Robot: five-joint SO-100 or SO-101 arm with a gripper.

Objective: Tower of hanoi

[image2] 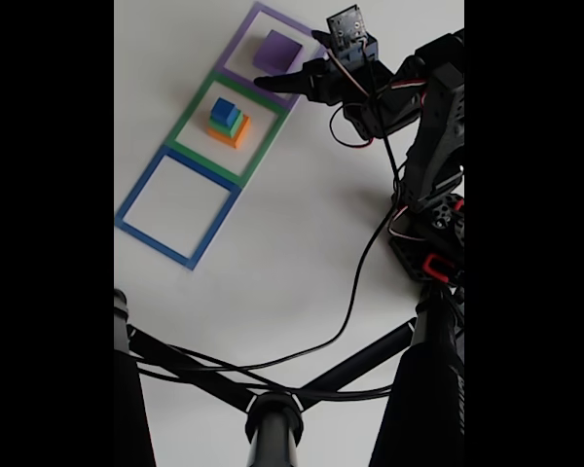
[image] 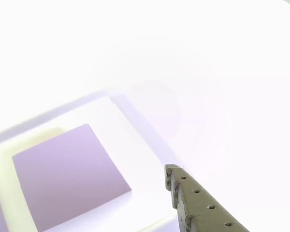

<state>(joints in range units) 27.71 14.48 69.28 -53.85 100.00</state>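
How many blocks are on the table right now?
4. The matte purple block sits alone inside the purple square outline. The orange-yellow block, green block and small blue cube are stacked inside the green square outline. None looks hidden.

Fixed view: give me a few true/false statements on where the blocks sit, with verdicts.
1. The purple block sits alone inside the purple outline. True.
2. The blue outline holds a block. False: nothing sits inside it.
3. Orange, green and blue blocks are stacked in the green outline. True.
4. The blue block is at the bottom of the stack. False: it is on top, orange at the bottom.
5. The gripper holds the purple block. False: it is beside it, near the outline's edge.
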